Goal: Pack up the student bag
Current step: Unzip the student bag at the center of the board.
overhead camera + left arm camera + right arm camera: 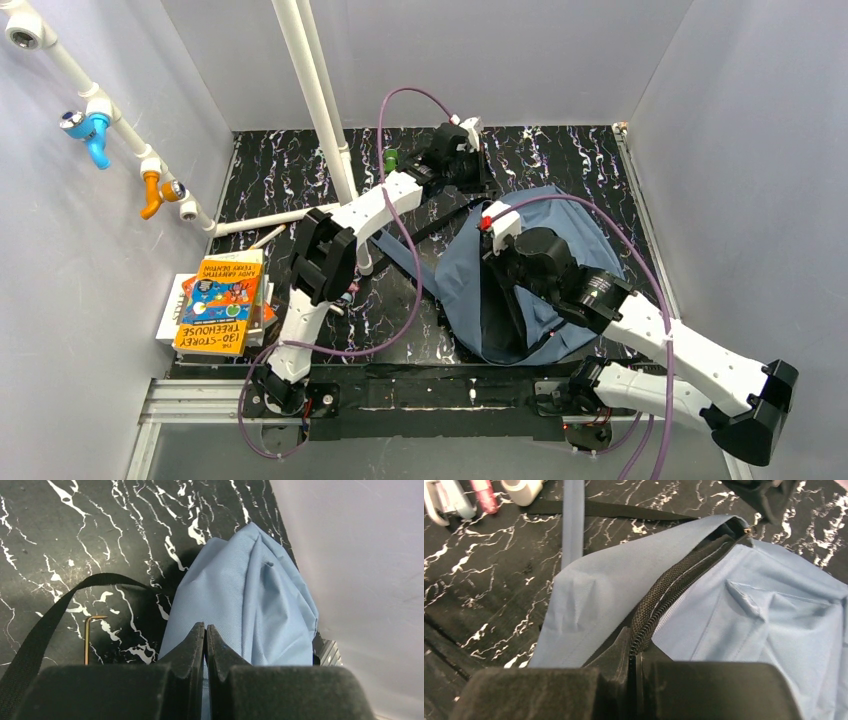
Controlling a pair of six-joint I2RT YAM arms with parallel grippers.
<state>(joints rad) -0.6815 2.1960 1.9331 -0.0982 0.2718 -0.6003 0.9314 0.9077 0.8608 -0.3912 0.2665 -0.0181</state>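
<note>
The student bag is a slate-blue fabric backpack lying right of centre on the black marbled table, its zip opening facing the near left. My left gripper is at the bag's far edge. In the left wrist view its fingertips are shut, with blue bag fabric showing in the slit between them. My right gripper is on the bag's left side. In the right wrist view it is shut on the black zip edge of the bag.
A stack of books lies at the near left. A white pipe rises at the back, with blue and orange taps on the left wall. A black strap and a hex key lie beside the bag. Pens lie left of it.
</note>
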